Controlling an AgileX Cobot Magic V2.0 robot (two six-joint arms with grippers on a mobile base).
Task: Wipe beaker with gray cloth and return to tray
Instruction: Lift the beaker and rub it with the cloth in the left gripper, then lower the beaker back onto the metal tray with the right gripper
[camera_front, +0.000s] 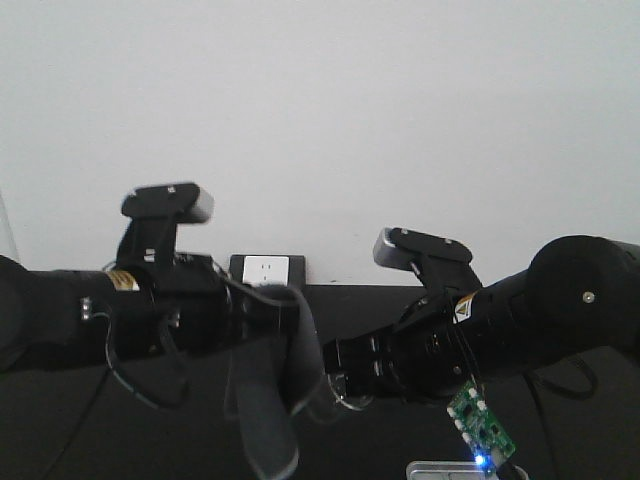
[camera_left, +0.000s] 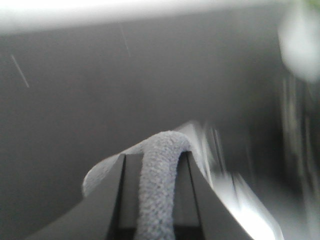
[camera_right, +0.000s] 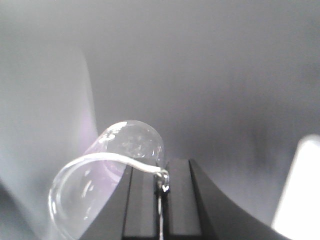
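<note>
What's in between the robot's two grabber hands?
In the front view, the gray cloth hanging from the left gripper and the glass beaker held by the right gripper fill that gap.

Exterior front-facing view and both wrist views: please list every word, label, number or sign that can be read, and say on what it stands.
No text can be read in any view.
On the left arm's yellow label: print too small to read.
On the right arm's yellow label: also too small to read.
On the green circuit board: markings too small to read.
On the gray cloth and the beaker: no text.
</note>
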